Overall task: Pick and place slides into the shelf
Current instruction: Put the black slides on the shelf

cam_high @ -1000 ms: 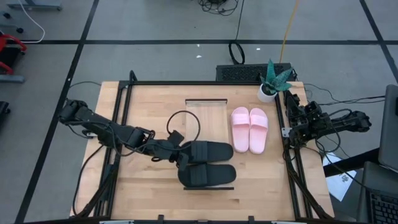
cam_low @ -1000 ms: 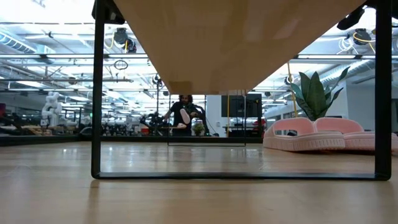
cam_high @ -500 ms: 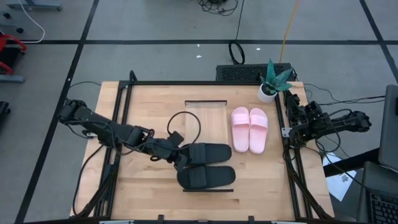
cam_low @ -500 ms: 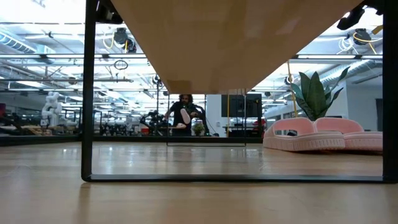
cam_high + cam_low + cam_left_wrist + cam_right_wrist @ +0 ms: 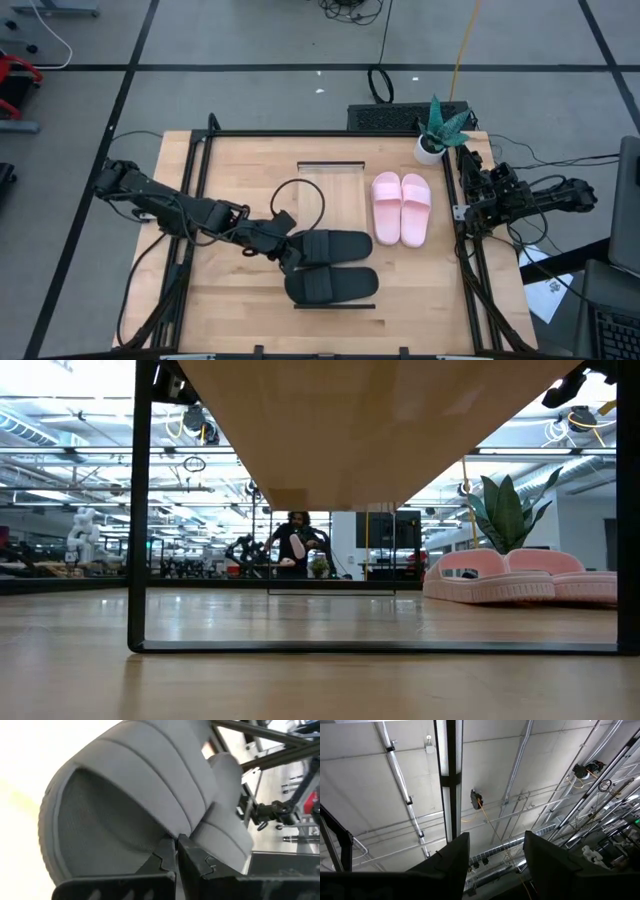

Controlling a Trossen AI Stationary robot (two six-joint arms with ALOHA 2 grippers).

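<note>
Two black slides lie side by side on the shelf [image 5: 330,178], a light plank rack with a thin dark frame. One black slide [image 5: 335,245] is farther, the other [image 5: 332,285] nearer. The pink pair [image 5: 400,208] rests sole-down on the tabletop right of the shelf and also shows in the low view [image 5: 520,575]. My left gripper [image 5: 290,256] is shut at the black slides' left ends, between them [image 5: 176,842]. My right gripper [image 5: 492,842] is open, parked at the table's right edge [image 5: 480,200], pointing at the ceiling. My left gripper's shut fingertips [image 5: 170,851] rest against the black slides where one slide's strap edge [image 5: 167,827] meets the side of the other [image 5: 220,825]. The fingers come at a slant from the table's left. Both slides lie flat on the shelf planks.
A potted plant [image 5: 438,130] stands at the table's far right corner. A black cable loop [image 5: 295,200] rises from my left gripper's wrist. The low view looks under the shelf, between its dark frame posts [image 5: 137,510]. A person shows far off in the room [image 5: 297,545].
The shelf has slid a little toward the table's near edge; its frame posts stand wider apart in the low view. The nearer black slide has shifted slightly left with it. My left gripper has stayed shut at the slides' left ends.
</note>
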